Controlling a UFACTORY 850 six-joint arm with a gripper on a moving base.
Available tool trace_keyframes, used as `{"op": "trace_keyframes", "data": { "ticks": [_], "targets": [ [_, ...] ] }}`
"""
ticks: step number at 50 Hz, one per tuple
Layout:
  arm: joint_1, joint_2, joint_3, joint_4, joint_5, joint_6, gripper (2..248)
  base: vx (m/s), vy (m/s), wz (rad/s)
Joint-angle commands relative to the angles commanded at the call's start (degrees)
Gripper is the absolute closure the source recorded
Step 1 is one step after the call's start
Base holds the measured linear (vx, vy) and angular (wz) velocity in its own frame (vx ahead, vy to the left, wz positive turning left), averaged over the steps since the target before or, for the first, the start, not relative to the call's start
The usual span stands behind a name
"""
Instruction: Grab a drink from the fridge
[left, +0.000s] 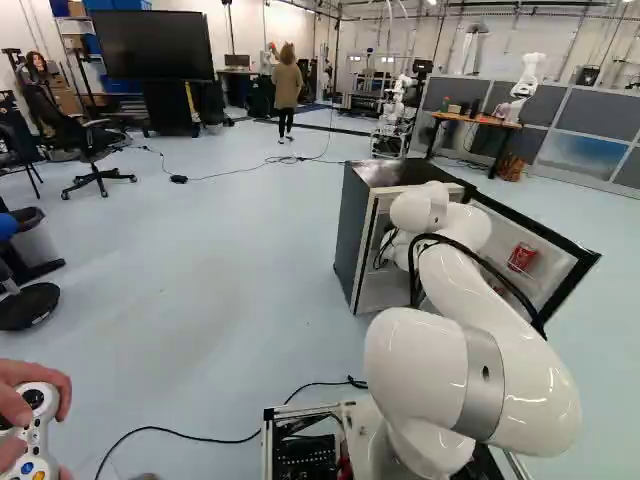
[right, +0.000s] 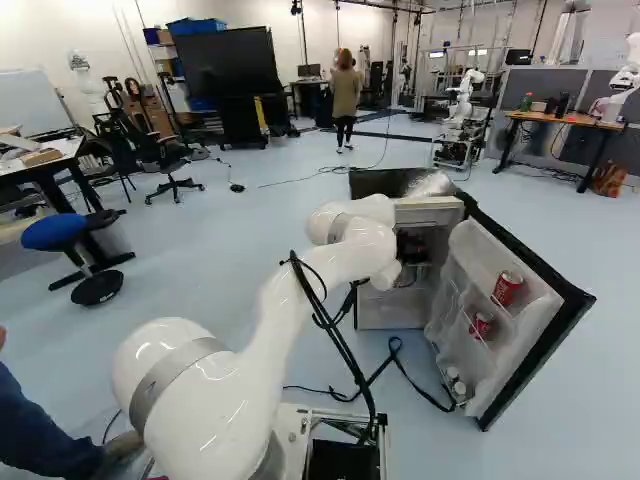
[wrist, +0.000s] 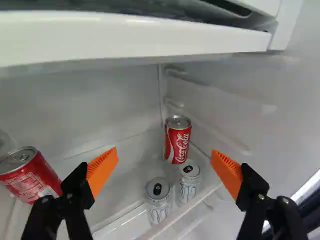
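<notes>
Well, my jaws stand wide apart in the fridge (left: 352, 225), grasping nothing; open room lies between my pads (wrist: 101, 171); a red can (wrist: 178, 140) stands ahead by the corner, two pale cans (wrist: 158, 199) near the shelf's edge (wrist: 191, 212); another red can (wrist: 29, 175) crowds one finger's outer side.

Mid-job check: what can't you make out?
Wrist view: nearer red can, cut off by edge.
Wrist view: farther red can: foot partly behind a silver can.
Both base views: fingers, hidden by the arm and fridge.
Right base view: pale items low in door, too small.
</notes>
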Motion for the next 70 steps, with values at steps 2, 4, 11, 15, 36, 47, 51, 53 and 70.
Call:
{"op": "trace_keyframes", "data": {
  "ticks": [2, 4, 11, 15, 36, 47, 51, 53, 70],
  "targets": [
    [0.0, -0.2, -0.4, 0.0, -0.1, 0.0, 3, 0.000, 0.000, 0.000],
    [0.0, -0.4, -0.7, 0.0, -0.2, 0.0, 3, 0.000, 0.000, 0.000],
    [0.0, -1.2, -2.1, 0.0, -0.7, 0.0, 3, 0.000, 0.000, 0.000],
    [0.0, -1.8, -3.1, 0.0, -1.1, 0.0, 3, 0.000, 0.000, 0.000],
    [-0.7, -4.9, -8.3, 0.0, -3.7, 0.0, 3, 0.000, 0.000, 0.000],
    [-1.1, -6.7, -11.2, 0.0, -5.2, 0.0, 3, 0.000, 0.000, 0.000],
    [-1.2, -7.3, -12.3, 0.0, -5.6, 0.0, 3, 0.000, 0.000, 0.000],
    [-1.2, -7.7, -12.9, 0.0, -5.7, 0.0, 3, 0.000, 0.000, 0.000],
    [-1.0, -10.4, -17.3, 0.0, -5.8, 0.0, 3, 0.000, 0.000, 0.000]
  ]
}}
